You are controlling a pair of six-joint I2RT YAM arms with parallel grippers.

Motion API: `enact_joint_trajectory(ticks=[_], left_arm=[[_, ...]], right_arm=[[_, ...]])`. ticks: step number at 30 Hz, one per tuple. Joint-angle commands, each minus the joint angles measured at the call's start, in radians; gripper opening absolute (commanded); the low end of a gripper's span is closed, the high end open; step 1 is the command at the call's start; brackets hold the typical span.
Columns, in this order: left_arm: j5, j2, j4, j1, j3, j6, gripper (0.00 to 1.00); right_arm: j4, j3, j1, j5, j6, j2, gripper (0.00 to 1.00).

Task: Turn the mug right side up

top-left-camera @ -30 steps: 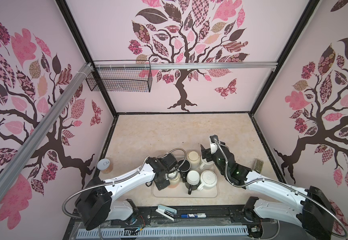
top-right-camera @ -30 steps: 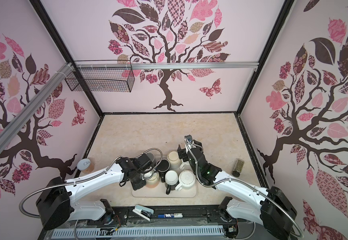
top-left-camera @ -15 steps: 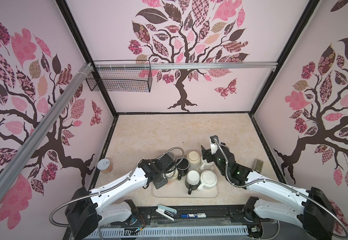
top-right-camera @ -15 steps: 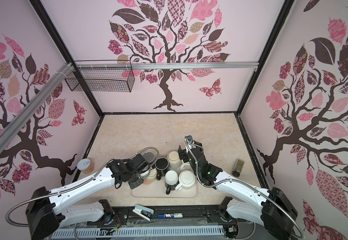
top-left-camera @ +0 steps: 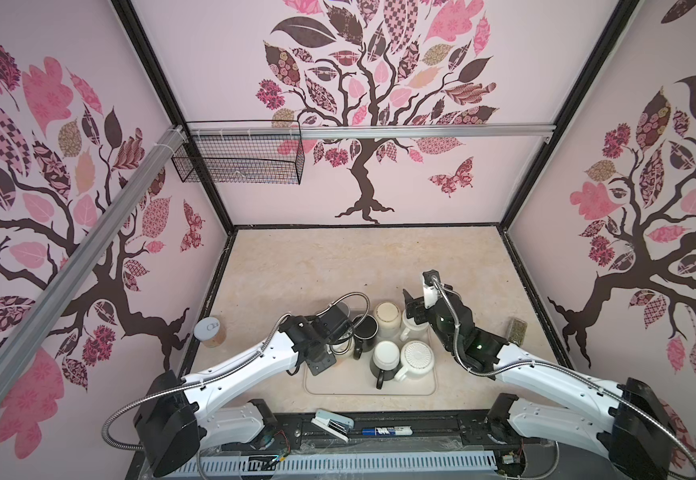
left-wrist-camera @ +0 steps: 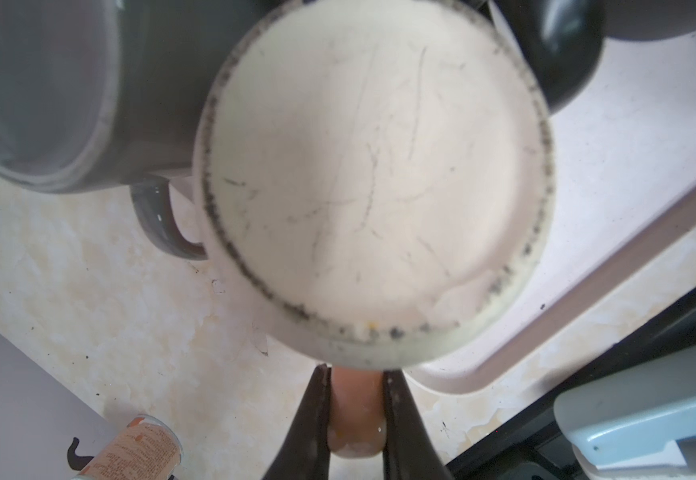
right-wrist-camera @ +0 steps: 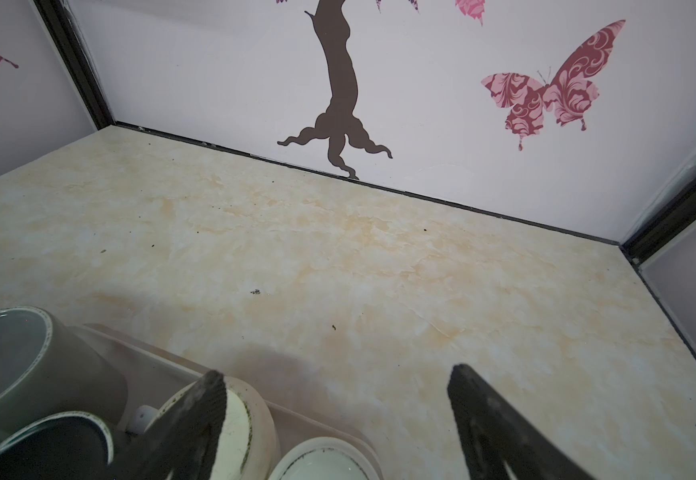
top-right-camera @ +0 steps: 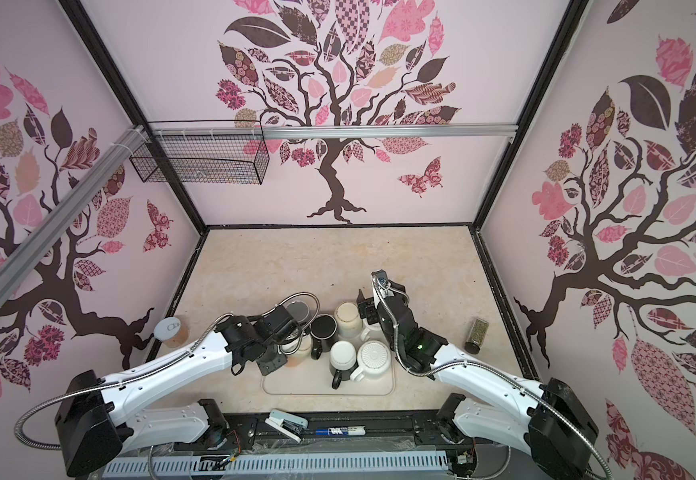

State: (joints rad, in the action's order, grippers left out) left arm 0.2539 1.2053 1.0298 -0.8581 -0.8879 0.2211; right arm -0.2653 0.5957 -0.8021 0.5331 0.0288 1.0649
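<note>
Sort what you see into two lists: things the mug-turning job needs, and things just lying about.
In the job: upside-down mug, left gripper shut on its handle, open right gripper, tray.
Lying about: other mugs, stapler, marker, jar, can, basket.

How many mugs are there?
7: grey mug, black mug, cream mug, white mug behind; two-tone mug, ribbed mug in front; peach mug in left gripper. More may be hidden.
</note>
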Motion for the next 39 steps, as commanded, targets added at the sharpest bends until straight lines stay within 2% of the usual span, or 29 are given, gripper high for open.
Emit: enact_joint_trajectory(ticks=[1,8,16,27,39], left_arm=[[0.038,-0.047,-0.056,-0.001,-0.093,-0.019,0.00],[0.019,-0.046,-0.059,0.001,-0.097,-0.015,0.00],[-0.032,0.060,-0.076,0.002,-0.106,-0.017,0.00],[0.052,0.057,-0.110,0.001,-0.059,-0.028,0.00],[0.053,0.080,-0.121,0.002,-0.036,-0.028,0.00]], right_arm=[[0.004,0.036,-0.002,-0.008,0.018,-0.013,0.87],[0.011,0.041,-0.003,-0.013,0.038,0.010,0.87],[0.001,0.031,-0.002,0.007,0.026,0.021,0.88],[-0.011,0.015,-0.003,-0.002,0.018,0.025,0.88],[-0.006,0.007,-0.003,-0.002,0.020,0.022,0.89]])
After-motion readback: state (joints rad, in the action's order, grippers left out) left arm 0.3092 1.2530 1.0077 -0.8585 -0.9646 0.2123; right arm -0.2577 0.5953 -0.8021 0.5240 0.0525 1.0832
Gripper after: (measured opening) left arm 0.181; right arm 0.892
